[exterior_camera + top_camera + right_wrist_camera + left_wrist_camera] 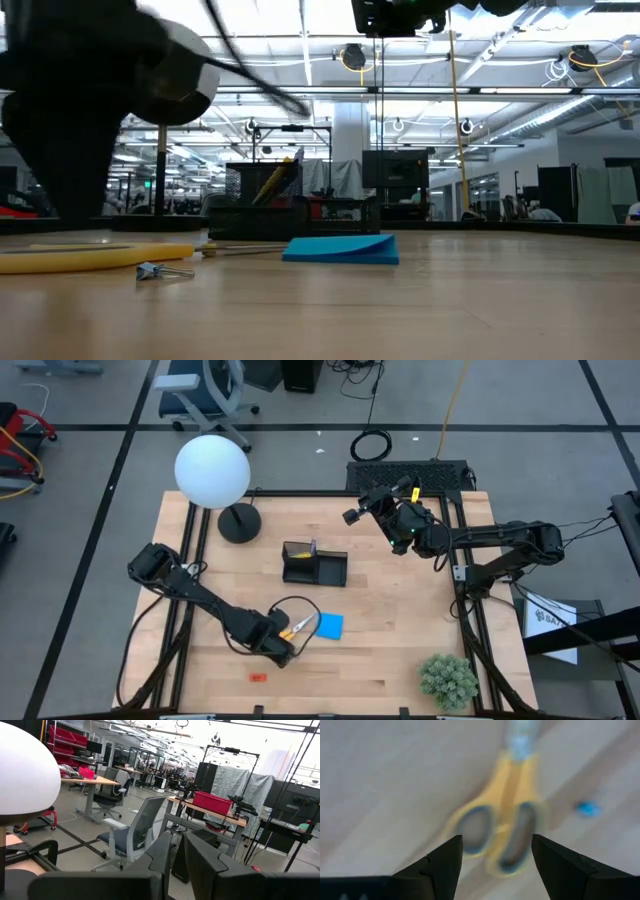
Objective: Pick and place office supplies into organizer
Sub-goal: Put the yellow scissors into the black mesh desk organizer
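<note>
left wrist view: jaws spread over the scissors

left gripper (pixel 495 865) hangs low with its jaws wide apart, the yellow scissors (pixel 500 830) lying on the counter (pixel 400 620) between them, not gripped. blue pad (pixel 329 625) lies just beside. farther back, the organizer (pixel 314 564). right gripper (pixel 400 512) is raised, jaws nearly closed, empty.

The wooden table (pixel 390 650) carries a black organizer (pixel 313 565) near its middle, beside the lamp base (pixel 239 523). Nearer the front edge lie yellow-handled scissors (pixel 298 626), a blue pad (pixel 329 625) (just beside them), a small red piece (pixel 258 678) and a green plant ball (pixel 447 678).
</note>
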`<state>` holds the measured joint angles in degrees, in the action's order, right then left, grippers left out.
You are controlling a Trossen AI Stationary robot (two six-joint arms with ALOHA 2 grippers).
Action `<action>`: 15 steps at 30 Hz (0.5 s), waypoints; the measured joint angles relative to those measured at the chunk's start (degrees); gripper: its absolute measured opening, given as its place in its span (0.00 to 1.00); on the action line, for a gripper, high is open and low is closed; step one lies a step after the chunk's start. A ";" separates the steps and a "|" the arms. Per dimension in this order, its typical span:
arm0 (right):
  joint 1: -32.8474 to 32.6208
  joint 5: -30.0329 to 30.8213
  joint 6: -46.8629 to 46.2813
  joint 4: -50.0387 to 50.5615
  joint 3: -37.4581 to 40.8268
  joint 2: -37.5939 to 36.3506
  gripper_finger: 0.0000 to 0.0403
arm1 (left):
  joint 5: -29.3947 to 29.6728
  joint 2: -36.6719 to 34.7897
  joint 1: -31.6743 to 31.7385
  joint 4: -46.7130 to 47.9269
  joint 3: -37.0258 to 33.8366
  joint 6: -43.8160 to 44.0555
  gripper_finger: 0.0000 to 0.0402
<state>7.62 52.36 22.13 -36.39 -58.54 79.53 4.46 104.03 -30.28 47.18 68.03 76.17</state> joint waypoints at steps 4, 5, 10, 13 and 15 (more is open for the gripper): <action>0.00 -0.01 0.00 -0.02 0.00 0.00 0.12 | -0.21 -0.02 0.02 6.69 0.00 -0.57 0.61; 0.00 0.02 0.00 -0.02 0.00 0.00 0.12 | -0.19 -0.02 0.06 7.51 0.00 -0.57 0.61; 0.00 0.00 0.00 -0.01 0.00 0.00 0.12 | 0.40 -0.04 0.31 7.24 0.00 -2.43 0.61; 0.00 0.01 0.00 -0.01 0.00 0.00 0.12 | 1.40 -0.04 0.60 6.92 0.00 -3.11 0.61; 0.00 -0.01 0.00 -0.02 0.00 0.00 0.12 | 1.61 -0.07 0.88 6.95 0.00 -3.44 0.61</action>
<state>7.62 52.36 22.13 -36.40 -58.54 79.53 6.07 103.96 -29.41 54.13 68.03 72.73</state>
